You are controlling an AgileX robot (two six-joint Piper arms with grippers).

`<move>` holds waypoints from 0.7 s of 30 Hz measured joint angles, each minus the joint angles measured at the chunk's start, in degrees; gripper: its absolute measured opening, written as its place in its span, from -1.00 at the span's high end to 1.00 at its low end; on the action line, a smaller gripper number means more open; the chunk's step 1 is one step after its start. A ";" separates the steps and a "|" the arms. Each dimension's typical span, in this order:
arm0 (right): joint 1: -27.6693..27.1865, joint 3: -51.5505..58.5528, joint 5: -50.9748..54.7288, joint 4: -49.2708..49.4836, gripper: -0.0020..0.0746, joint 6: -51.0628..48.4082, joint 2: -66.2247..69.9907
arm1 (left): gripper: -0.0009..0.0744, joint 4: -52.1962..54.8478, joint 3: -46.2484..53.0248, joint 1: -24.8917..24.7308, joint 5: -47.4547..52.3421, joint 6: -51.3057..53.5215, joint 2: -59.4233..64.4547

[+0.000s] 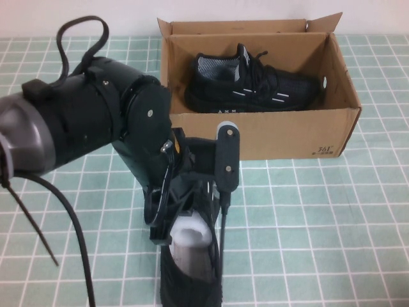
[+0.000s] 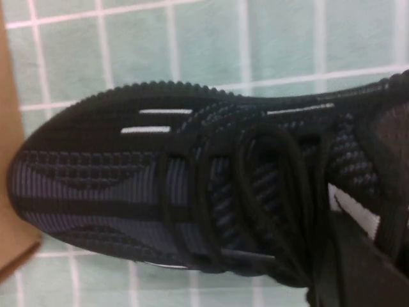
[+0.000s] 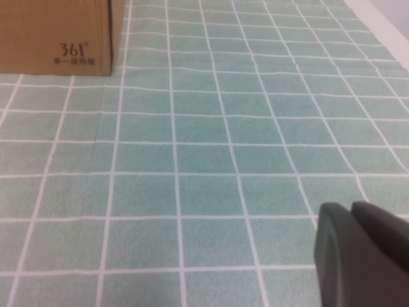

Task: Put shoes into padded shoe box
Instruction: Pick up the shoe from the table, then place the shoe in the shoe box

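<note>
While the padded shoe box (image 1: 268, 131) sits on the green-tiled counter (image 1: 319, 224) with one shoe (image 1: 252, 83) already inside, the second shoe (image 1: 190, 262) lies just in front of it, under the left gripper (image 1: 192, 214), whose jaws straddle the heel collar; closure: cannot tell. Knit upper looks soft and light, so the stiffer collar seems the best hold. Right gripper (image 3: 361, 256) is parked low over the counter, shut; box print reads "361°" (image 3: 73, 50).

One shoe (image 1: 252, 86) fills the box's (image 1: 268, 131) back; front strip free.

One shoe (image 1: 252, 83) lies in the box (image 1: 268, 131); the other shoe (image 1: 192, 268) lies before it.
</note>
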 joint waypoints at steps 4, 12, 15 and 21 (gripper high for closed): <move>0.00 0.00 0.00 0.00 0.97 0.00 0.00 | 0.97 0.22 -3.02 -1.91 5.76 -6.83 -1.48; 0.00 0.00 0.00 0.00 0.97 0.00 0.00 | 0.97 2.03 -15.55 -3.21 13.05 -26.40 -1.91; 0.00 0.00 0.00 0.00 0.97 0.00 0.00 | 0.97 2.26 -20.72 -3.21 13.57 -31.98 -1.91; 0.00 0.00 0.00 0.00 0.97 0.00 0.00 | 0.97 2.72 -33.34 -3.21 14.11 -45.58 0.42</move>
